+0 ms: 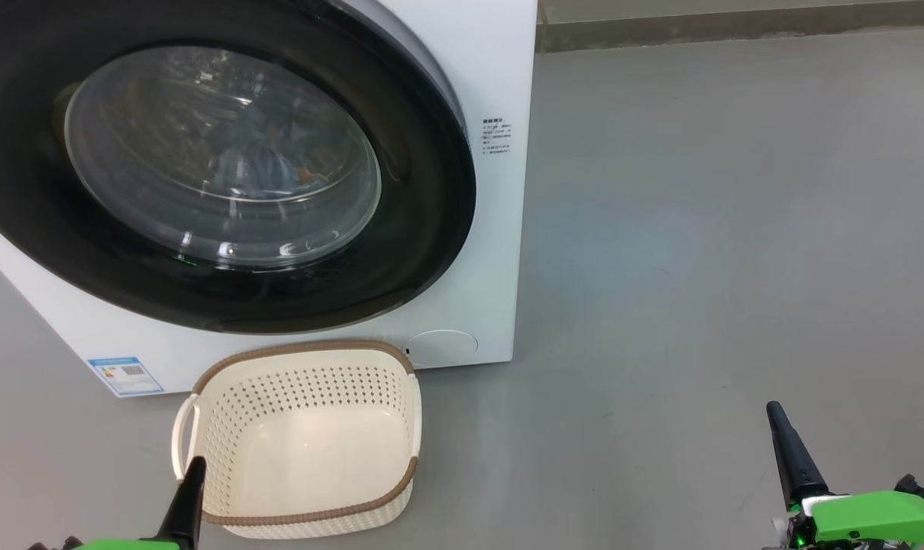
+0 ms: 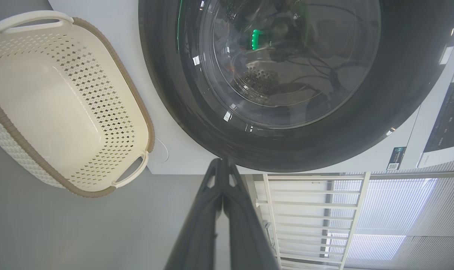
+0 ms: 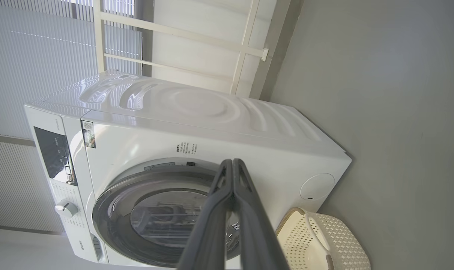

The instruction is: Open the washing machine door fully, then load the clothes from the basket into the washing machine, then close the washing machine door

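The left claw (image 1: 195, 467) is pressed fully shut with nothing between its two dark fingers, and the right claw (image 1: 774, 412) is closed and holds nothing as well. In the head view the left claw's tip overlaps the near left corner of the basket (image 1: 302, 349), just beside one handle; whether it touches cannot be told. In the left wrist view it points toward the edge of the washing machine door (image 1: 202, 229). The right claw sits well apart from both, over the grey floor (image 1: 699, 229). The basket is cream-white, perforated and brown-rimmed, and stands on the floor just in front of the washing machine (image 1: 500, 76), below the door. The door is closed against the white front, with a wide glossy black rim around bulging clear glass. Behind the glass lie the clothes (image 1: 294, 164), blue fabric with an orange-brown patch. A blue label (image 1: 124, 374) with a small code square sits at the lower front corner, and a block of small dark print (image 1: 497, 137) beside the door is too fine to read. The right wrist view shows a dark control panel (image 3: 56, 155), a white dial (image 3: 65, 208) and a sticker with a code square (image 3: 88, 133), its lettering illegible.
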Available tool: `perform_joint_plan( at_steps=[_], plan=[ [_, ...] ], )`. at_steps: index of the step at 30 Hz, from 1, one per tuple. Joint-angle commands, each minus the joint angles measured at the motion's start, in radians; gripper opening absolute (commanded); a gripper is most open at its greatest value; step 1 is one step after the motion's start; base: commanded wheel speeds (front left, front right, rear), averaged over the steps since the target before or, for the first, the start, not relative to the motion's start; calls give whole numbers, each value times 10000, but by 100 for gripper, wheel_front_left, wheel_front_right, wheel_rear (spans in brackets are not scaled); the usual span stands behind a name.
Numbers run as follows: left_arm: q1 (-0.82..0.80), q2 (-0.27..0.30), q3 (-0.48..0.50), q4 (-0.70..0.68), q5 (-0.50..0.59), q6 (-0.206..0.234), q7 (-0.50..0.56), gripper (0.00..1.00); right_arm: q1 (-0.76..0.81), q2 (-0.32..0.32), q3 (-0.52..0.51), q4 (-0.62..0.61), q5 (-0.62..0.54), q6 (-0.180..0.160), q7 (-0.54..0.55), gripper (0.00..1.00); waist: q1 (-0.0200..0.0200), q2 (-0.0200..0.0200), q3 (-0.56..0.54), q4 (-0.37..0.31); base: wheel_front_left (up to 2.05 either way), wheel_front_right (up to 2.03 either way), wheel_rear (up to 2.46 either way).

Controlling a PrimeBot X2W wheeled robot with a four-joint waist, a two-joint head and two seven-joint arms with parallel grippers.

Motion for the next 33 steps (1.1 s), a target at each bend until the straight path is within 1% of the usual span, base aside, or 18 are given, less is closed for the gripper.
perform_joint_plan(
  at_steps=[1, 16, 33],
  plan=[
    [-519, 243, 310, -182, -307, -75, 82, 0, -501, -40, 125, -233, 335, -8, 93, 0, 0, 0, -5, -5, 0, 0, 0],
    [-791, 283, 360, -140, -1827, -132, 508, 0, -613, -26, 25, -220, 2049, -15, 525, 0, 0, 0, -60, -68, 0, 0, 0],
    [-791, 283, 360, -141, -1827, -132, 508, 0, -613, -26, 28, -220, 2051, -15, 523, 0, 0, 0, -60, -68, 0, 0, 0]
  ],
)
